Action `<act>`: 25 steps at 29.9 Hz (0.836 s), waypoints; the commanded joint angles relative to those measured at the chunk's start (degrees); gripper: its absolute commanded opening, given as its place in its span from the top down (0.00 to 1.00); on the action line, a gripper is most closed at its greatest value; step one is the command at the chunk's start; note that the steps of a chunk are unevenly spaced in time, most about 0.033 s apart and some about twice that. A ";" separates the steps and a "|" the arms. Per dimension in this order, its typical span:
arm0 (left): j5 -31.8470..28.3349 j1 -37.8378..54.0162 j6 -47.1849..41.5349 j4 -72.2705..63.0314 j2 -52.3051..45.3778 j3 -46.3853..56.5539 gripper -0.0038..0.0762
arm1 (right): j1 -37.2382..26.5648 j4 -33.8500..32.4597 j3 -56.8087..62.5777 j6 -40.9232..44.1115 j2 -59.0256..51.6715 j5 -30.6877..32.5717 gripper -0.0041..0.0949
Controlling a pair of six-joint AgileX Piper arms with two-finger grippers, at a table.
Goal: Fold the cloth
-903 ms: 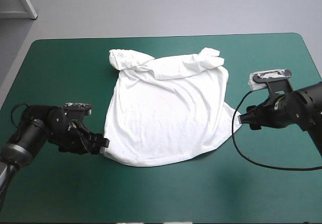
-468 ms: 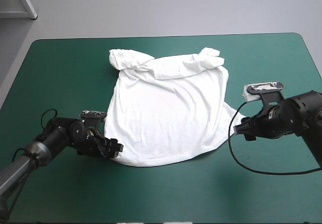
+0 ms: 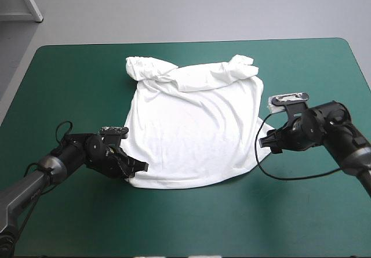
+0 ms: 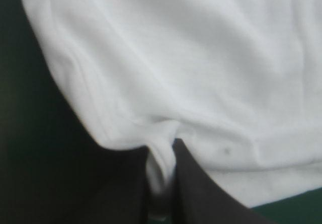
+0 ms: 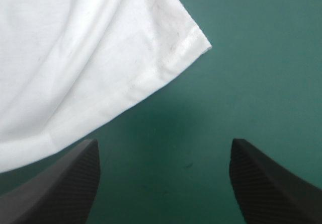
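Note:
The white T-shirt lies spread flat on the table, hem toward the near edge, with both sleeves bunched at the far side. My left gripper sits low at the hem's near-left corner. In the left wrist view its black fingers are all but shut, and a fold of the T-shirt is pinched between them at the left gripper. My right gripper is at the hem's right corner. In the right wrist view the right gripper stands open over bare cover, the T-shirt corner just ahead of it.
The teal-green cover shows all round the shirt, widest along the near edge and at both sides. The bunched sleeves lie toward the table's far edge.
My left gripper slid right onto the hem's near-left corner and closed on the cloth. My right gripper moved left toward the hem's right corner and stayed open.

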 commanded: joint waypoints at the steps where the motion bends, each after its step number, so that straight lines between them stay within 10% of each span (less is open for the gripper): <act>1: 1.20 -0.38 0.85 -2.38 -1.02 -0.89 0.96 | -1.94 -0.22 -1.11 -1.23 4.27 -4.99 0.28; 13: 3.98 -0.38 0.73 -2.40 -1.12 -0.89 0.96 | -14.20 17.99 -1.11 -16.37 15.14 -13.47 0.37; 25: 3.32 -0.38 0.73 -3.29 -1.12 -0.89 0.96 | -12.73 18.82 -1.11 -17.16 21.12 -16.44 0.49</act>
